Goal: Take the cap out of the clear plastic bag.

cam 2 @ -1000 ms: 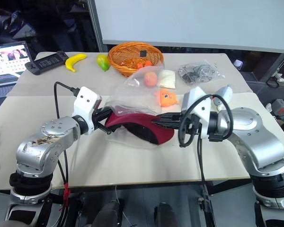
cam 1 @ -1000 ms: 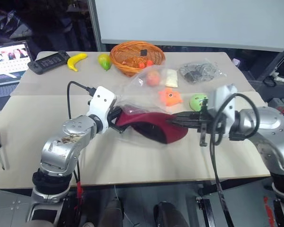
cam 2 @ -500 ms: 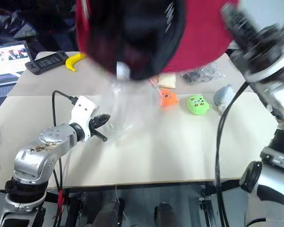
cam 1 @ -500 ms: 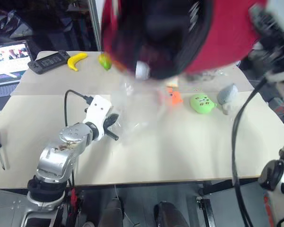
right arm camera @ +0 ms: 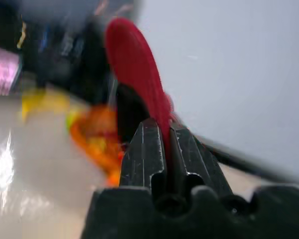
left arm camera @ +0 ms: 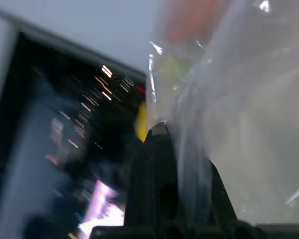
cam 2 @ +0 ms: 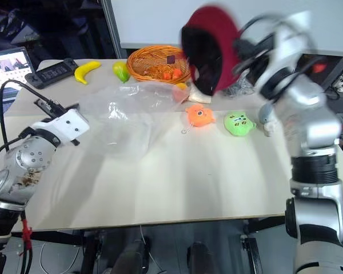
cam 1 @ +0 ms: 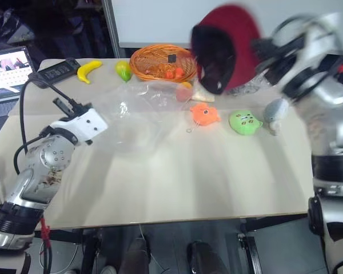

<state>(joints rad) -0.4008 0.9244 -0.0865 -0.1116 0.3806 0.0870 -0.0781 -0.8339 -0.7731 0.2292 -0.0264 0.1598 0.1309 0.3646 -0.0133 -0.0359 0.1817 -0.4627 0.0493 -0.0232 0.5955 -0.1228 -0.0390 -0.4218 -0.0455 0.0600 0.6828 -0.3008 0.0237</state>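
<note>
Cap's out, basically done

Right gripper (right arm camera: 167, 137) clamps the cap (cam 1: 231, 43) aloft; left gripper (left arm camera: 177, 149) pinches the clear plastic bag (cam 1: 131, 111), now empty on the table (cam 1: 217, 177).

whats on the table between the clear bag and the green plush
The orange plush lies between the clear plastic bag and the green plush, seen in the left eye view.

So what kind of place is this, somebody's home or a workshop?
Most likely a lab or test room, not a home. A plain table holds mixed practice props: a wicker basket, small plush toys and a banana. A laptop sits open beside it.
</note>
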